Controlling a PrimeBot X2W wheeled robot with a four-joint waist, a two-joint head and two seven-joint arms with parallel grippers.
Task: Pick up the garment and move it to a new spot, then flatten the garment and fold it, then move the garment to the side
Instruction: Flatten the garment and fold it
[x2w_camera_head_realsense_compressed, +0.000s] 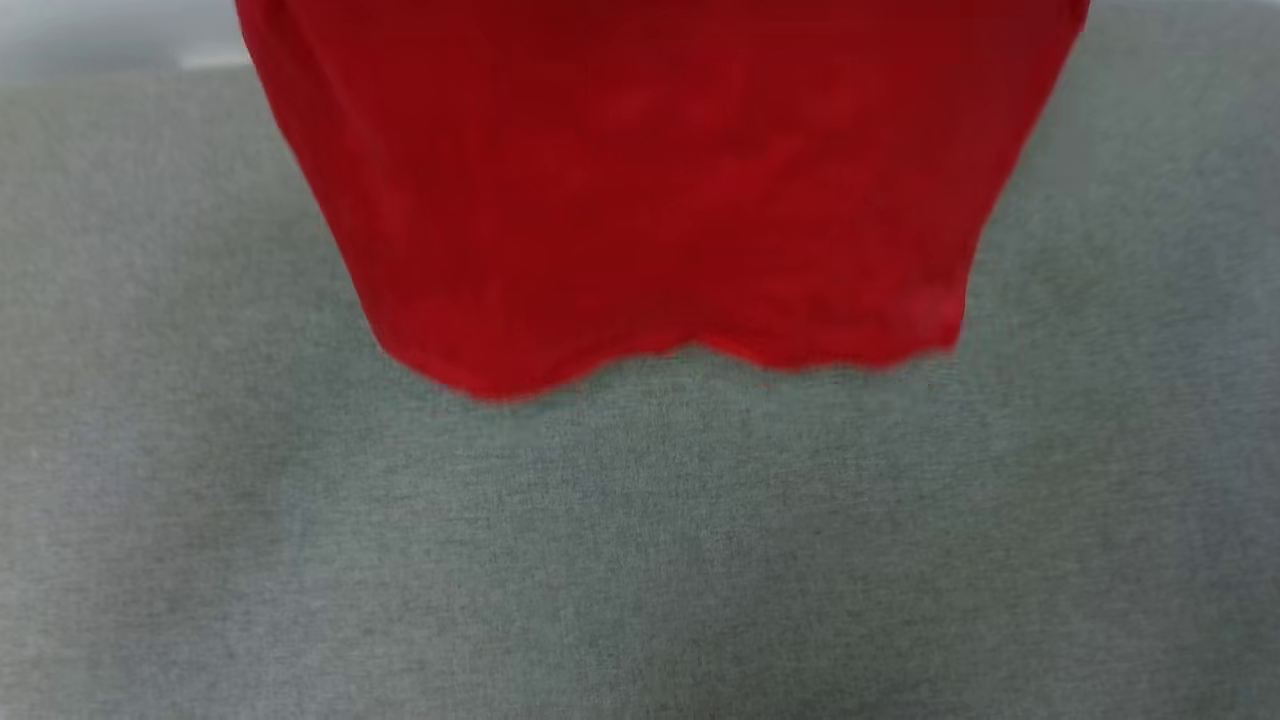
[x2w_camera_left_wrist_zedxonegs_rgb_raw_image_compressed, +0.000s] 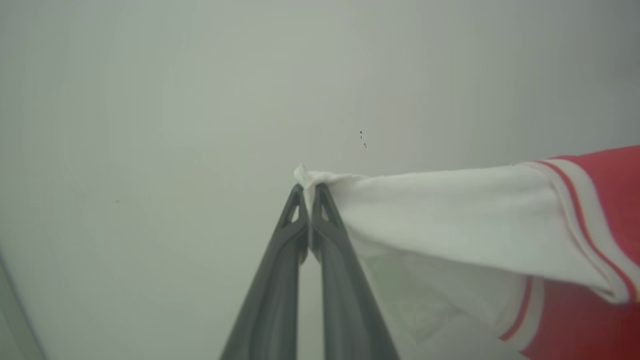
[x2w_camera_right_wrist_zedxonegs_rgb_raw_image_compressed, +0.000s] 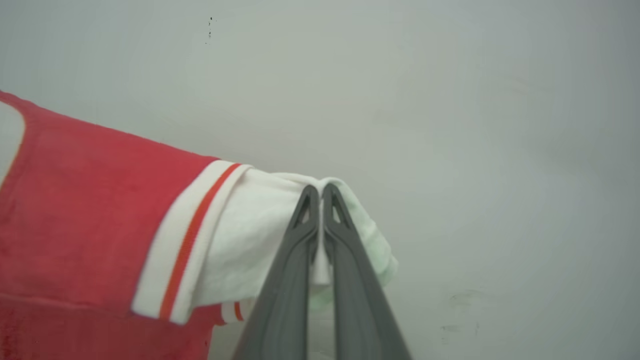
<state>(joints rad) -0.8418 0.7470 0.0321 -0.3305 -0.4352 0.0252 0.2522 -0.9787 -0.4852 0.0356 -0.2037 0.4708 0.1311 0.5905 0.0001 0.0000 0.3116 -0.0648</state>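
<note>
Red shirt (x2w_camera_head_realsense_compressed: 660, 200) hung across the far middle of the head view. Its body was wide at the top and narrowed to a wavy hem, with a grey cloth-covered surface (x2w_camera_head_realsense_compressed: 640, 560) spreading beneath and nearer. That picture was blurred, so whether the hem touched the grey surface or hung clear of it could not be told.

On the left, the left gripper (x2w_camera_left_wrist_zedxonegs_rgb_raw_image_compressed: 307, 192) had its two dark fingers (x2w_camera_left_wrist_zedxonegs_rgb_raw_image_compressed: 280, 280) pressed together at the tips, clamped on the end of a white sleeve (x2w_camera_left_wrist_zedxonegs_rgb_raw_image_compressed: 450, 220). A small tuft of white cloth stuck out just past the tips. From there the sleeve stretched away to the right, taut along its top edge. It ran to a band of red-and-white striped trim (x2w_camera_left_wrist_zedxonegs_rgb_raw_image_compressed: 575, 210) and then to the red body at that view's right edge. A pale plain backdrop (x2w_camera_left_wrist_zedxonegs_rgb_raw_image_compressed: 150, 100) lay behind, marked by a small dark speck (x2w_camera_left_wrist_zedxonegs_rgb_raw_image_compressed: 362, 139).

On the right, the red body (x2w_camera_right_wrist_zedxonegs_rgb_raw_image_compressed: 90, 210) came in from the left of the right wrist view. It ended at another striped trim (x2w_camera_right_wrist_zedxonegs_rgb_raw_image_compressed: 185, 250), then the other white sleeve (x2w_camera_right_wrist_zedxonegs_rgb_raw_image_compressed: 250, 235), bunched and folded over. The right gripper (x2w_camera_right_wrist_zedxonegs_rgb_raw_image_compressed: 320, 192) was clamped on that sleeve, fingertips together. A strip of white cloth was pinched between the fingers and showed down the gap.
</note>
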